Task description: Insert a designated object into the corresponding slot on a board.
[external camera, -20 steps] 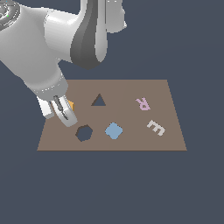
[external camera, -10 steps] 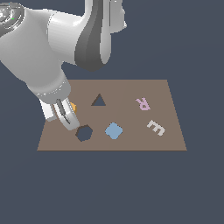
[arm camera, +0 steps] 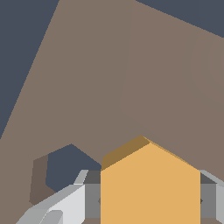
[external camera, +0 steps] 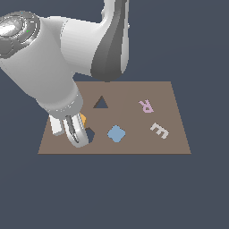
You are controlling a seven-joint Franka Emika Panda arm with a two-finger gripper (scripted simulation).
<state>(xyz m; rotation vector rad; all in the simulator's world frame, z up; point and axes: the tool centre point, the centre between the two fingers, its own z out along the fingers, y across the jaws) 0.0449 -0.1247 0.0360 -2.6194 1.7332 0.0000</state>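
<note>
My gripper (external camera: 77, 137) is shut on the orange hexagonal block (external camera: 82, 120), of which only a sliver shows behind the fingers in the exterior view. It hangs over the near part of the brown board (external camera: 134, 144) on the exterior view's left, right at the dark hexagonal slot (external camera: 91, 134), which the fingers partly hide. In the wrist view the orange block (arm camera: 148, 183) sits between the grey fingers (arm camera: 61, 205) of the gripper (arm camera: 148, 208). The hexagonal slot (arm camera: 65, 168) lies just beside it on the board (arm camera: 109, 87).
On the board are a dark triangular cutout (external camera: 101, 103), a light-blue rounded-square block (external camera: 116, 133), a pink letter R (external camera: 146, 106) and a white letter E (external camera: 159, 130). The arm's large links hang over the board's far part on the exterior view's left.
My gripper, still holding the orange block, has moved toward the exterior view's right and the near edge. It now overlaps the hexagonal slot.
</note>
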